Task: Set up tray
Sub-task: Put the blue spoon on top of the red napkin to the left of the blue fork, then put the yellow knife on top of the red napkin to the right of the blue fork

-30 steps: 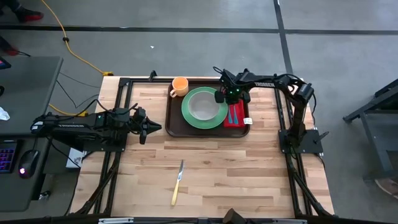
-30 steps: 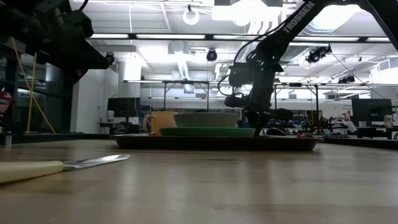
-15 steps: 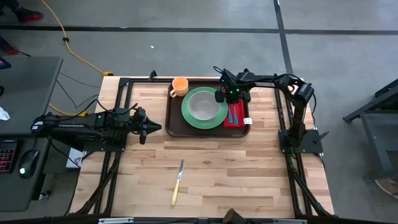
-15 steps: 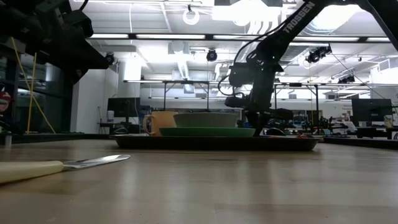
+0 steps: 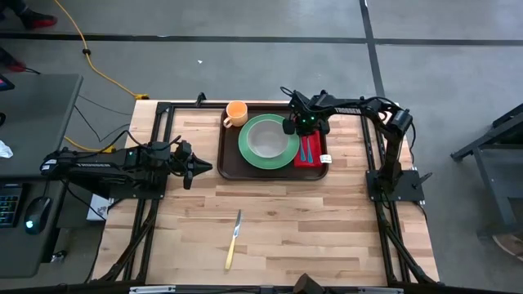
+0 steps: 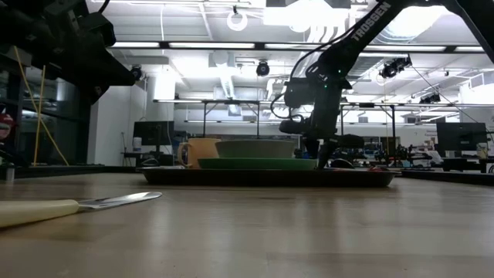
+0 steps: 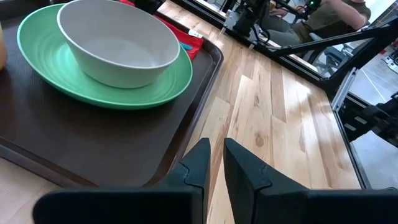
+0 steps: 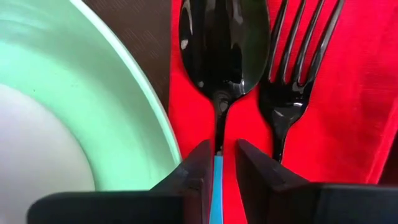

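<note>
Right pincer (image 8: 217,163) spread slightly astride the spoon (image 8: 222,43) handle on the red napkin (image 8: 348,112), apparently releasing; next: lift clear, then fetch the knife (image 5: 234,238).

The wooden table (image 5: 327,220) carries the tray (image 5: 230,159) and, apparently, a knife (image 5: 234,239).
</note>
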